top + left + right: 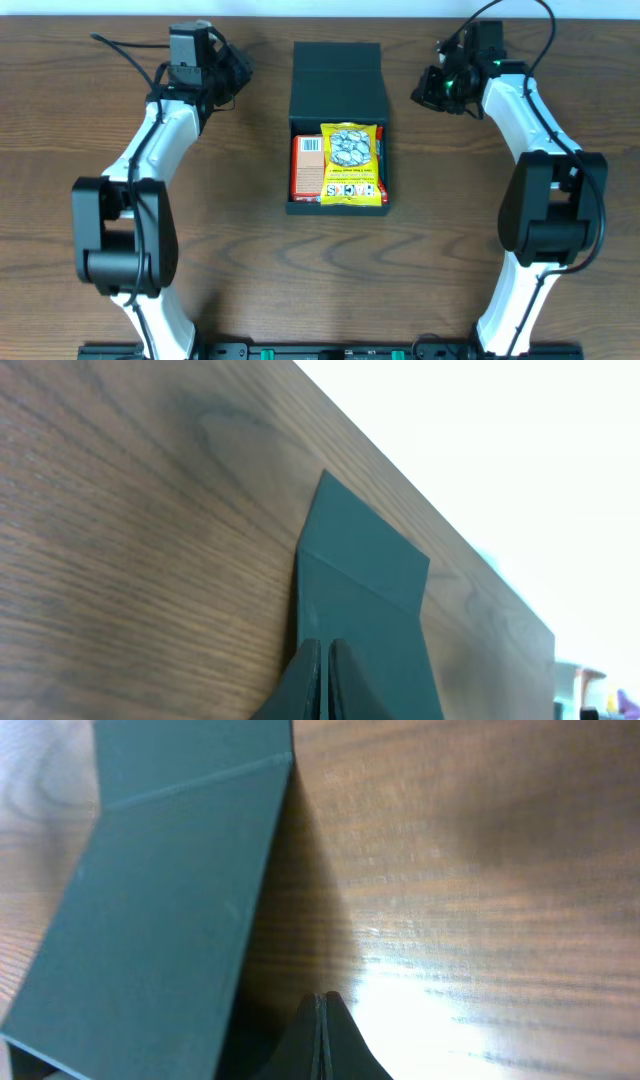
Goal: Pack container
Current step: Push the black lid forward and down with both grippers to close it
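Dark teal-black cardboard forms the container [337,80], which sits mid-tabletop [250,250] with its hinged lid [365,560] thrown open toward the far edge. Inside, a yellow snack packet [352,165] lies over an orange-red packet [305,165] and hides most of it; the finer print on both is too small to read.

The left gripper [322,648] is closed on nothing, fingers pressed together, left of the lid and apart from it. The right gripper [322,1002] is likewise closed and empty, right of the lid.

Each wrist view shows only the fingertips, cut off at the bottom edge, and only the lid's inner face and crease, so the container's contents are hidden there. From overhead both grippers are dark clumps among cables. Neither touches the tabletop. The far background in the left wrist view is washed out white.
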Controlling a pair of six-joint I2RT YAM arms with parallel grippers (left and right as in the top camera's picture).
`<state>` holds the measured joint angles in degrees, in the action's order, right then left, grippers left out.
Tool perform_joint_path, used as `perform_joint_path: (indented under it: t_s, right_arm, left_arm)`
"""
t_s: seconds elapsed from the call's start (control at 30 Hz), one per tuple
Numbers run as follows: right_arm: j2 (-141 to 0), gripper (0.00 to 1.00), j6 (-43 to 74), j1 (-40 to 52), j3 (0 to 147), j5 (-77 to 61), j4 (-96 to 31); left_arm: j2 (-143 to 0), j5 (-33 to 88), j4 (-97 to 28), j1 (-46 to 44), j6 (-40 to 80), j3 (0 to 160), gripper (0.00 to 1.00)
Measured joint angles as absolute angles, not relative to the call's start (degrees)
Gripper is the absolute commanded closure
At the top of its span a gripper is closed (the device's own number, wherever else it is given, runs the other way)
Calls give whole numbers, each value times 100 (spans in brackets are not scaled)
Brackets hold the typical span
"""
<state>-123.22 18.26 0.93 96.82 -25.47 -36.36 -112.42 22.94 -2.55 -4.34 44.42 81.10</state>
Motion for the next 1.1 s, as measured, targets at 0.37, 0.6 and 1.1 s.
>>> perform_joint_path:
  t_s: [0.37, 0.6, 1.1]
  right_arm:
    - [-12322, 98, 1796, 82, 9682, -2882, -3586]
    - [-12720, 99, 1734, 86, 9682, -3194, -3669]
    - [-13281, 98, 1870, 108, 9682, -4209, -3188]
  left_arm:
    - [-11992, 2447, -141, -604, 5256, 8110, 94]
    - [-11994, 2438, -99, -856, 5306, 8110, 94]
    - [-12711, 2648, 460, -803, 5782, 8110, 94]
